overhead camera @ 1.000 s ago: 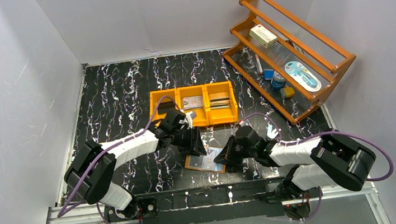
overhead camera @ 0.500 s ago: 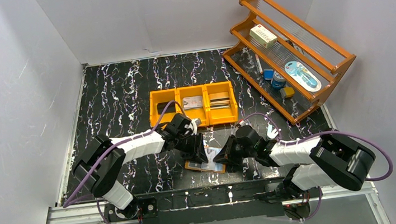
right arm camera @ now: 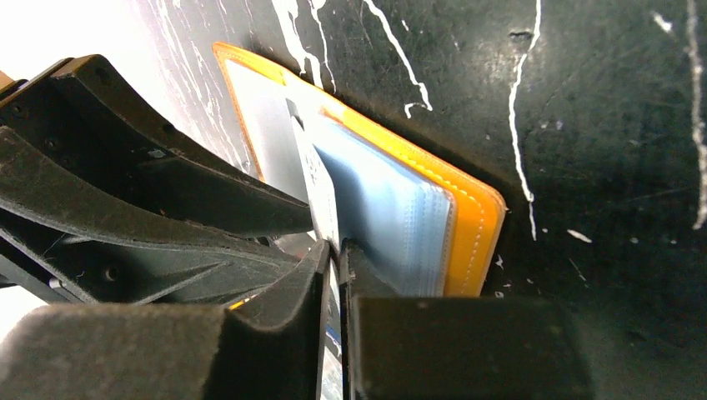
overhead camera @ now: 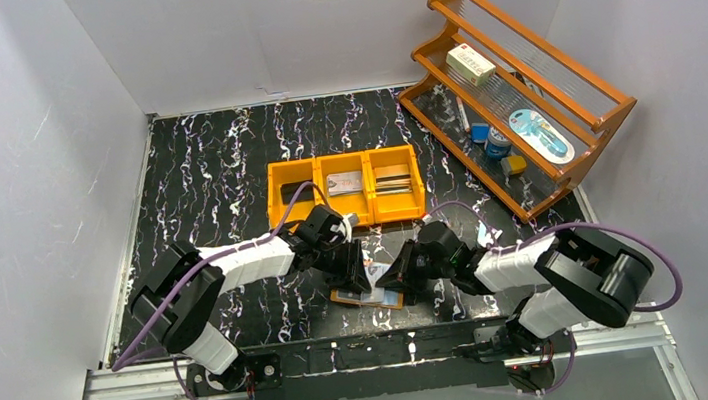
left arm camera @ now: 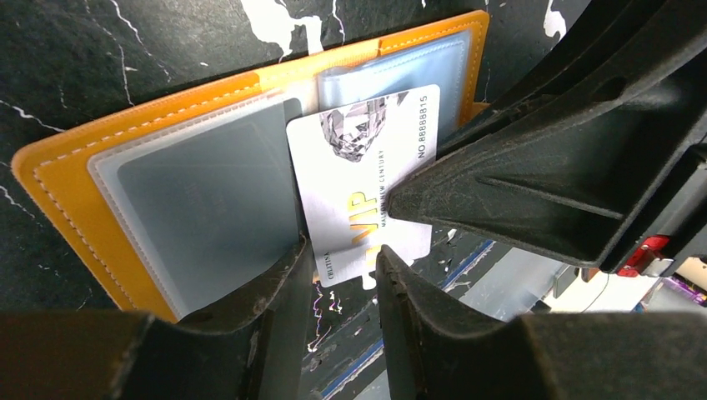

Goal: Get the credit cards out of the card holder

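Left tool [left arm camera: 338, 258] has dropped to the card holder [left arm camera: 200, 200].

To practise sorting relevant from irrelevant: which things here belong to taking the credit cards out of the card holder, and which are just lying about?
Job: open card holder; VIP card partly out of its sleeve; grey card and striped card in the orange bin.
Lying about: wooden rack; white box, blue packet on it.
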`<state>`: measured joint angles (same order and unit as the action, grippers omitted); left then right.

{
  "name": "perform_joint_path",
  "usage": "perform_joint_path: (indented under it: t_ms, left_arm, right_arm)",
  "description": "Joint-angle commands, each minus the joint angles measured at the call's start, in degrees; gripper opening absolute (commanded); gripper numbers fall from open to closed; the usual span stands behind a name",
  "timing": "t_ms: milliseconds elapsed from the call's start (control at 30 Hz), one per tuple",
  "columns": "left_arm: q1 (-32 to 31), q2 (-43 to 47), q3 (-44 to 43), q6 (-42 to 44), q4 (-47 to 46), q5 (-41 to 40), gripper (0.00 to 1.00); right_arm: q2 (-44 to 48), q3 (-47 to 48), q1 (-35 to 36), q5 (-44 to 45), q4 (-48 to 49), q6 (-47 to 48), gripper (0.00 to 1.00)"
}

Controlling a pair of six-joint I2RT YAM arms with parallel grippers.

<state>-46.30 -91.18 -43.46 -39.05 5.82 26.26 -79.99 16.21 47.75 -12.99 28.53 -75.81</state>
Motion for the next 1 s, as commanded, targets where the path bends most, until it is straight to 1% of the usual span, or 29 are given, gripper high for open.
perform_joint_path:
  t_ms: [0, 67, 200, 367, 400, 500, 600, 667, 800, 867, 933, 967]
  left_arm:
    - [-0.54, 1.72, 1.4, 0.16, 2.29, -2.66, 0.33]
    - [-0.54, 2.54, 1.48, -0.13, 2.91, -3.64, 0.33]
    - [-0.53, 5.25, 1.48, -0.83, 3.92, -5.56, 0.34]
    - [-0.54, 8.27, 0.55, -0.99, 5.33, -7.7, 0.38]
    - [-0.5, 8.67, 0.27, -0.87, 5.82, -8.13, 0.39]
    - [-0.51, 10.61, 0.36, -1.08, 5.85, -9.27, 0.41]
    - [-0.52, 13.32, 0.4, -0.41, 4.16, -9.94, 0.4]
    - [-0.54, 15.9, -0.05, 0.14, 4.17, -11.69, 0.41]
    - [-0.43, 18.75, -2.97, 2.77, 8.59, -16.82, 0.48]
    - [-0.39, 19.72, -4.34, 3.57, 11.37, -19.14, 0.5]
    - [-0.26, 21.03, -5.21, 4.3, 13.16, -21.32, 0.53]
    - [-0.16, 21.92, -5.62, 4.51, 13.95, -22.39, 0.56]
  right_arm:
    - [1.52, 1.45, -0.07, 1.91, -3.35, 1.75, 0.14]
    - [4.07, 1.67, -0.08, 3.87, -6.65, 2.99, 0.09]
    - [8.14, 2.04, -0.12, 5.01, -9.96, 6.37, 0.05]
    - [10.02, 2.95, -0.11, 4.9, -13.61, 9.44, 0.04]
    - [10.4, 4.78, -0.13, 5.09, -14.09, 9.76, 0.04]
    - [11.51, 6.3, -0.11, 5.59, -15.61, 10.94, 0.02]
    - [13.25, 7.33, -0.11, 6.69, -18.61, 12.43, 0.0]
    - [15.06, 6.83, -0.04, 7.46, -18.7, 12.7, 0.0]
    - [19.21, 6.34, -0.1, 9.89, -19.8, 13.07, 0.0]
    - [21.07, 6.89, -0.11, 11.02, -20.93, 13.56, 0.0]
    - [22.57, 7.55, -0.11, 11.83, -22.07, 13.99, 0.0]
    - [23.45, 7.89, -0.11, 12.18, -22.75, 14.14, 0.0]
